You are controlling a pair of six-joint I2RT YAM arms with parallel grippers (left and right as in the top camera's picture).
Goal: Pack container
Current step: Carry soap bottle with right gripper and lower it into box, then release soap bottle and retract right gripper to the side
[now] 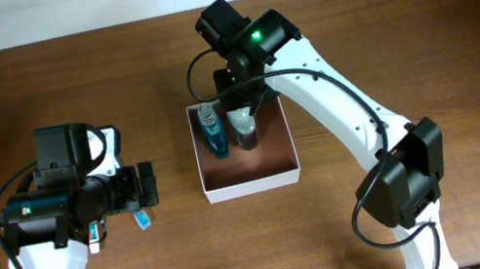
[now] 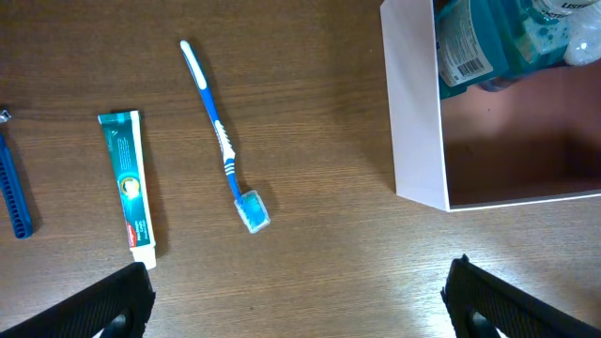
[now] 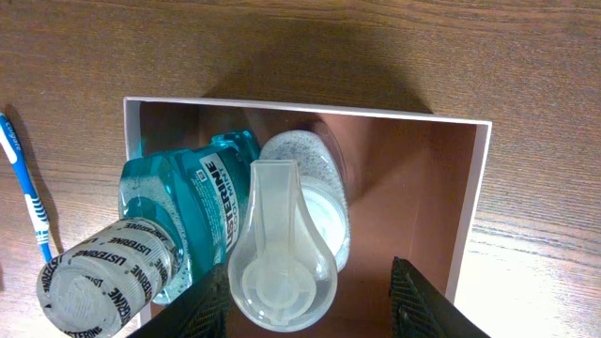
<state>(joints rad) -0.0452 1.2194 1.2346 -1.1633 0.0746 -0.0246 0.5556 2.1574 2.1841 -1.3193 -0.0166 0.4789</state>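
Inside container (image 1: 252, 188): mouthwash bottle (image 1: 213, 135), pump bottle (image 1: 245, 134), upright; right fingers (image 3: 424, 305) spread, left fingers (image 2: 113, 302) spread.

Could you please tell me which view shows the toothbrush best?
Left wrist: the whole toothbrush lies in plain sight there. Right wrist catches only part at its left edge; overhead shows just its blue end beside the left arm.

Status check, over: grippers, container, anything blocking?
Left gripper open, empty, over table. Right gripper open, straddling pump bottle. Container holds mouthwash and pump bottle. Toothbrush, toothpaste outside; nothing blocking.
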